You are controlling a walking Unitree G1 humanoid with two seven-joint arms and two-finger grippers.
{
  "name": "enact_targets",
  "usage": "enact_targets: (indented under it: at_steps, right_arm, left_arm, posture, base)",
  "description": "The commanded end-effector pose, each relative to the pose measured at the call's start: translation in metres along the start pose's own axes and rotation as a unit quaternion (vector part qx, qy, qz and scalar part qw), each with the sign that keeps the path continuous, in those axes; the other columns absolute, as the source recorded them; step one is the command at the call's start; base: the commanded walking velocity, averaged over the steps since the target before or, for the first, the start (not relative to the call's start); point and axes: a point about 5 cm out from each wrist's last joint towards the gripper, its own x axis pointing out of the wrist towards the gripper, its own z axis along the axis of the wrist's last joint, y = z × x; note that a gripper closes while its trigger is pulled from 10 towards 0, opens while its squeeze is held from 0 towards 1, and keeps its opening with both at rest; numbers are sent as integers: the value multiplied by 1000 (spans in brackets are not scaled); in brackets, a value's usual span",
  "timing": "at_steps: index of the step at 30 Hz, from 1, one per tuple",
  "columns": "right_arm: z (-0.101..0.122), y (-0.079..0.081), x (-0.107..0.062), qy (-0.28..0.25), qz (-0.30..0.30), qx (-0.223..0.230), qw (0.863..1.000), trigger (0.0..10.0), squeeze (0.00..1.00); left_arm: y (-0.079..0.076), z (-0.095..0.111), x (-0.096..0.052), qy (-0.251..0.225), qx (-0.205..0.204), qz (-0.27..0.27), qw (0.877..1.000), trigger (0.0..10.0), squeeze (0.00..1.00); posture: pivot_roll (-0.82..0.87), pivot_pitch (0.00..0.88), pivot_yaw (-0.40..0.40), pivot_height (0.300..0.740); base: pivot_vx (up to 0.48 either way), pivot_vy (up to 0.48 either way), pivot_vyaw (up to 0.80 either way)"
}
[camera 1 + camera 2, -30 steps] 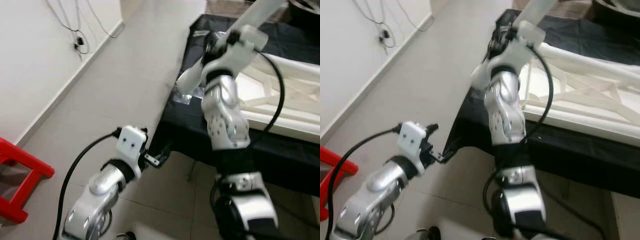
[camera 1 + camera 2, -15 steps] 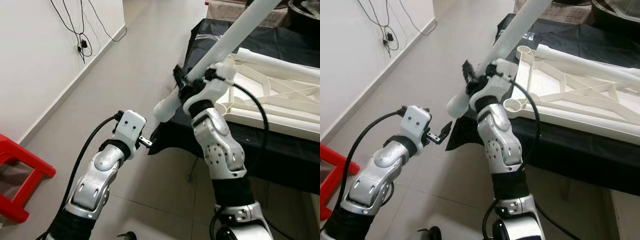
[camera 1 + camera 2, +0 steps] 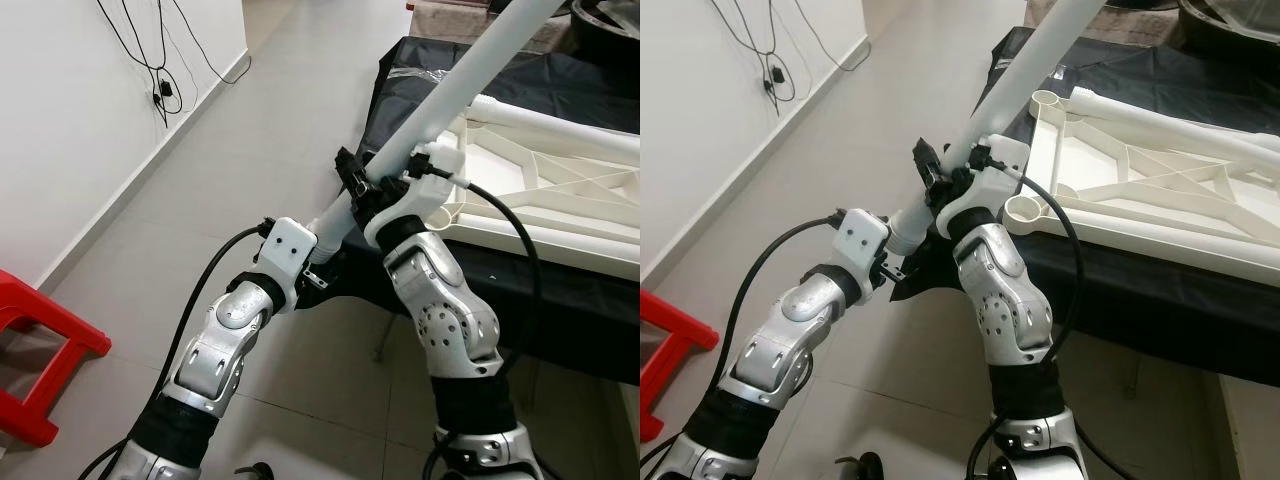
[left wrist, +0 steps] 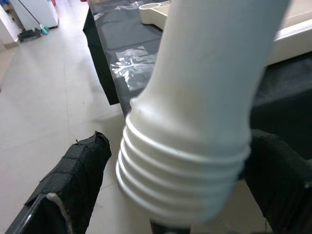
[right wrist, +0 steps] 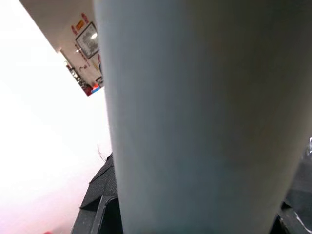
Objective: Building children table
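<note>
Right now, head view: my right pincer (image 3: 358, 182) is clamped on the white table leg (image 3: 450, 95), which slants up and away from it, left of the white table frame (image 3: 545, 180) lying on the black-covered bench (image 3: 560, 290) just beyond my wrist. Leg's lower end sits at my left pincer (image 3: 316, 277), below and to the left of the right one. Red stool (image 3: 40, 345) well off to my left, on the floor.

Left wrist view: leg's ribbed end (image 4: 180, 180) sits btwn my two black fingers (image 4: 73, 175), spread either side; can't tell if they touch it.

Right wrist view: leg (image 5: 204, 117) right up vs the cam, finger (image 5: 100, 204) beside it, gripping.
</note>
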Motion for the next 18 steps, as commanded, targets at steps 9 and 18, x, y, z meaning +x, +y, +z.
enact_targets:
  at_steps: [9, 18]
  right_arm:
    - [-1, 11, -7, 15, 35, 9, 999, 10000, 0]
    - [-10, 19, -14, 38, 68, -18, 997, 10000, 0]
  left_arm:
    - [-7, -8, 7, 1, -5, -25, 1000, 10000, 0]
    - [-15, -11, 8, 2, -5, -45, 999, 10000, 0]
  posture:
    - [73, 152, -8, 740]
    - [72, 145, -5, 740]
  base:
    - [0, 0, 0]
    - [0, 0, 0]
